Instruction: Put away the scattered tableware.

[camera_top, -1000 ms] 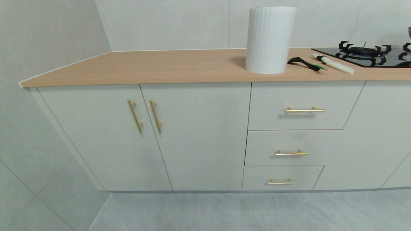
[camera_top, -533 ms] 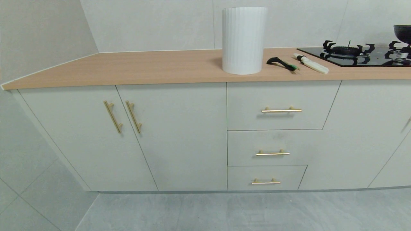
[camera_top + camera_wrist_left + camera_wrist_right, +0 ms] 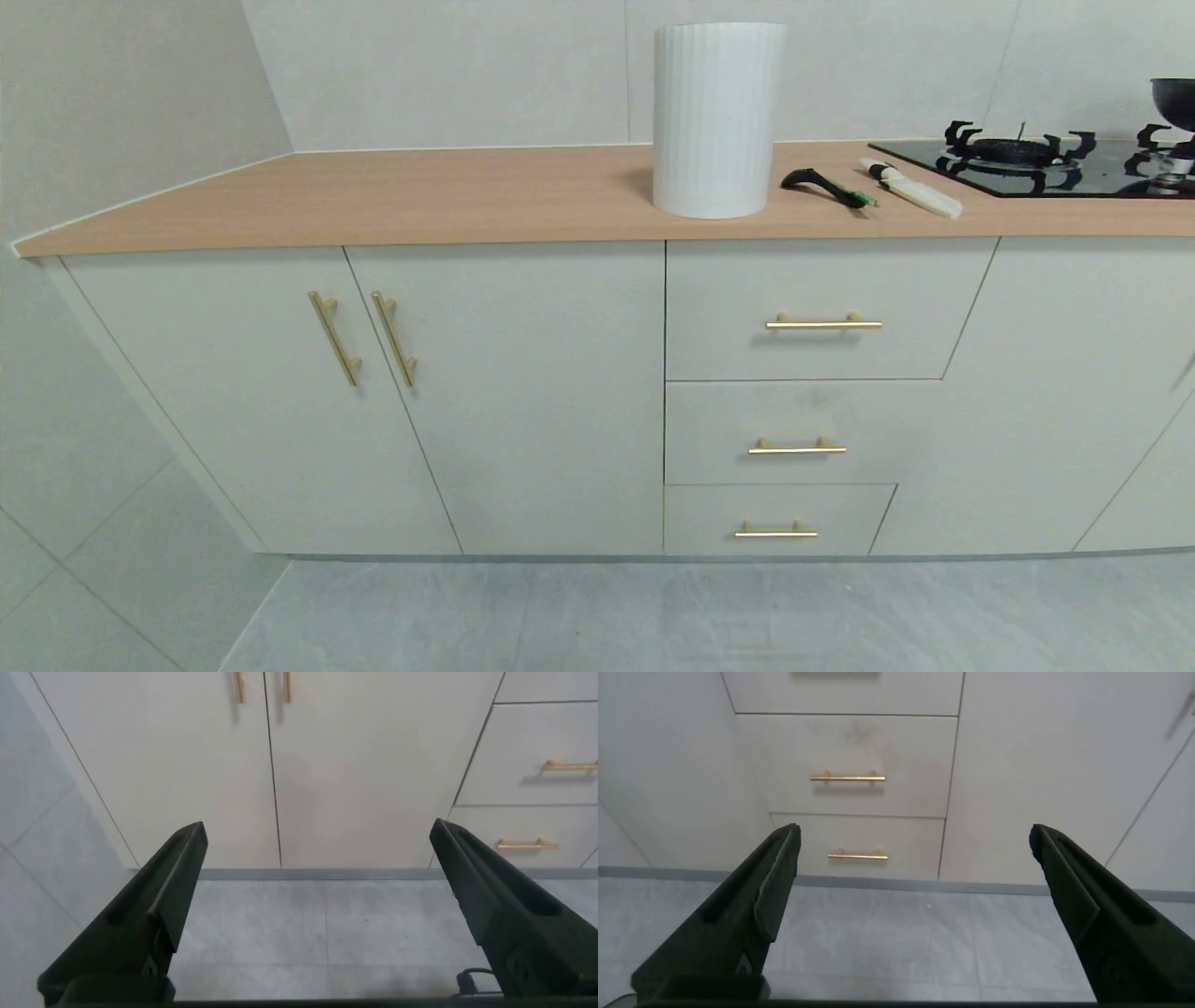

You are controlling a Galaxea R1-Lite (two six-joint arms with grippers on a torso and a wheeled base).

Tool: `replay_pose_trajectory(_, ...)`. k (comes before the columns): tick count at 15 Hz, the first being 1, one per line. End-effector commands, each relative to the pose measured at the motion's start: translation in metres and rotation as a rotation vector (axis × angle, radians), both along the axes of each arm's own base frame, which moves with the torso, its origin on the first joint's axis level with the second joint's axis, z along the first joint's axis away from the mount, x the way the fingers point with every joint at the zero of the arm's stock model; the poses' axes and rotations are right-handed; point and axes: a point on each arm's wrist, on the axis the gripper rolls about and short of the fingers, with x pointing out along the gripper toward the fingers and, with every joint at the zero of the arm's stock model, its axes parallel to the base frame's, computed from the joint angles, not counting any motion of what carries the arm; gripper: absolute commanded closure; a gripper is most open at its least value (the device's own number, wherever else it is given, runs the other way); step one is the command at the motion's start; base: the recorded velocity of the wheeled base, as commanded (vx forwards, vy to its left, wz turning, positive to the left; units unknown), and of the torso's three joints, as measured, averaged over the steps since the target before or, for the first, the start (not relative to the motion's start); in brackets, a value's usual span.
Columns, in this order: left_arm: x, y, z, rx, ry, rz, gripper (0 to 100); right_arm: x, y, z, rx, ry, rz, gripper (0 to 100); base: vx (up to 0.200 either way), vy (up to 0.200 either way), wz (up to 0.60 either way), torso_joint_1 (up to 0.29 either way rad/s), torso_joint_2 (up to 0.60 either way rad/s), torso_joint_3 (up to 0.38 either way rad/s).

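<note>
While our left gripper (image 3: 318, 833) and right gripper (image 3: 915, 835) hang low before the cabinet fronts, fingers wide apart and empty, the tableware lies above them on the tabletop (image 3: 420, 196). It sits to the right of the white ribbed canister (image 3: 717, 119): a black-handled tool (image 3: 826, 187), perhaps a peeler, near the canister, and a pale knife (image 3: 910, 187) just beyond. Both long axes slant away from the canister. We judge the right arm nearer.

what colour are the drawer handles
Gold, brass-like; the drawer handles show best in the head view.
</note>
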Motion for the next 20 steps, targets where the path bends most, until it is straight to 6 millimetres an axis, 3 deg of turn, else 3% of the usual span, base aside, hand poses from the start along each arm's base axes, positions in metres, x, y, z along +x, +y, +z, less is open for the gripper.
replay_pose_trajectory(1, 0.0, 0.0, 0.0, 0.0, 0.002, 0.0, 0, 0.0, 0.0, 0.0, 0.0, 0.001, 0.0, 0, 0.2, 0.0, 0.0, -0.007, 0.0, 0.007)
replay_pose_trajectory(4, 0.0, 0.0, 0.0, 0.0, 0.002, 0.0, 0, 0.0, 0.0, 0.0, 0.0, 0.001, 0.0, 0, 0.2, 0.0, 0.0, 0.002, 0.0, -0.001)
replay_pose_trajectory(18, 0.0, 0.0, 0.0, 0.0, 0.002, 0.0, 0, 0.0, 0.0, 0.001, 0.01, -0.011, -0.01, 0, 0.0, 0.0, 0.0, 0.0, 0.0, 0.0)
replay_pose_trajectory(20, 0.0, 0.0, 0.0, 0.0, 0.002, 0.0, 0, -0.009, 0.0, 0.033, 0.075, -0.14, 0.003, 0, 0.0, 0.0, 0.0, 0.0, 0.0, 0.0)
